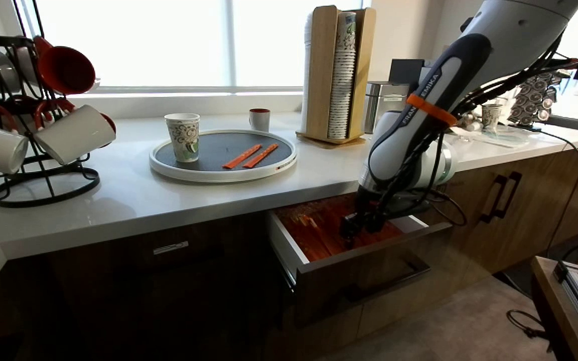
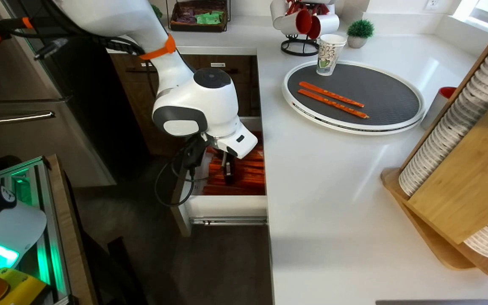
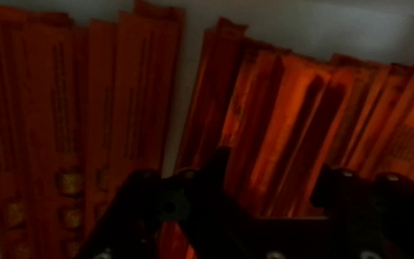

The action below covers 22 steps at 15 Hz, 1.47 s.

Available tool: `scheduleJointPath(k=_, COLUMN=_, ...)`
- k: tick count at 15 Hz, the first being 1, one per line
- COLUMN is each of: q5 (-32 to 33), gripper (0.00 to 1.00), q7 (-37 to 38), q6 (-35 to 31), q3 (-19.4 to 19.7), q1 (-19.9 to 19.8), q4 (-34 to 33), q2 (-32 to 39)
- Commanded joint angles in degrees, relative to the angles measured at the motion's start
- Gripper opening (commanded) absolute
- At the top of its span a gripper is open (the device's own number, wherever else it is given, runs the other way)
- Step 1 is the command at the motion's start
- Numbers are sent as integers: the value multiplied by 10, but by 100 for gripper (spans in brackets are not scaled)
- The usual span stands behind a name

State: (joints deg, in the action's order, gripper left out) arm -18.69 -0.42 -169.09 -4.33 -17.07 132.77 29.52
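My gripper (image 3: 271, 176) reaches down into an open drawer (image 2: 227, 207) under the counter, its fingers apart. Long red-orange packets (image 3: 286, 108) lie slanted beneath and between the fingers; whether the fingertips touch any is too dark to tell. To the left in the wrist view, a straighter row of such packets (image 3: 65, 108) shows small yellow prints, with a narrow pale strip of drawer floor dividing the two groups. In both exterior views the gripper (image 1: 351, 235) is a dark shape low in the drawer, and the arm hides part of the contents.
On the white counter (image 2: 324, 190) a round grey tray (image 1: 208, 175) bears two orange packets (image 2: 333, 101) and a paper cup (image 1: 183, 138). Nearby stand a mug rack (image 1: 43, 180), a red-rimmed mug (image 1: 260, 120) and a wooden cup holder (image 1: 319, 75). The counter edge borders the drawer.
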Motion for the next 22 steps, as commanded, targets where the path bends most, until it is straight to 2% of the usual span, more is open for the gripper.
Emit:
scheduleJointPath(k=1, q5=0, gripper=17, q7=-9, q6=-12, q3=-8, q1=-8, q4=-1, q2=9)
scheduleJointPath(k=6, q5=0, gripper=0, q7=9, q6=3, q3=-1, q1=5, q4=14, q2=-21)
scheduleJointPath(k=13, q5=-7, gripper=0, q7=11, q6=24, q3=-10, q1=6, q4=29, q2=-49)
scheduleJointPath(k=17, q5=-27, gripper=0, q7=1, q6=44, q3=-37, q1=-8, q4=32, q2=-67)
scheduleJointPath(k=19, q5=-48, gripper=0, q7=-10, q6=74, q3=-55, q1=-18, q4=28, q2=-74)
scheduleJointPath(k=22, q5=-81, gripper=0, q7=-23, q6=121, q3=-62, q1=-25, q4=18, q2=-82)
